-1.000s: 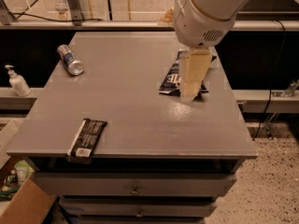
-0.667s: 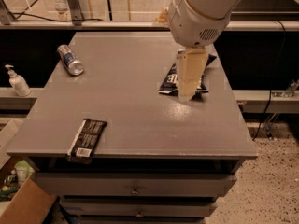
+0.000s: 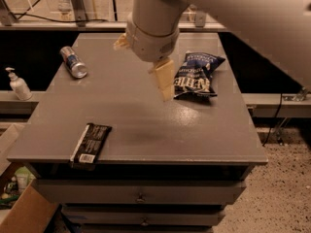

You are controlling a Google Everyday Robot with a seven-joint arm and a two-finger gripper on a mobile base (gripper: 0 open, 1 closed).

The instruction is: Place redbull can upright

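Three things are lying on the grey table, which is standing on a speckled floor: the redbull can on its side at the far left, a dark chip bag far right, and a black snack bar at the near left edge. The gripper is hanging over the middle, just left of the bag; whether it is apart or together I cannot tell. Drawers below are sitting shut.

Your arm: pale and smooth.
Fat white cylindrical wrist at your frame's upper centre; the cream, blocky tool sits just below it.
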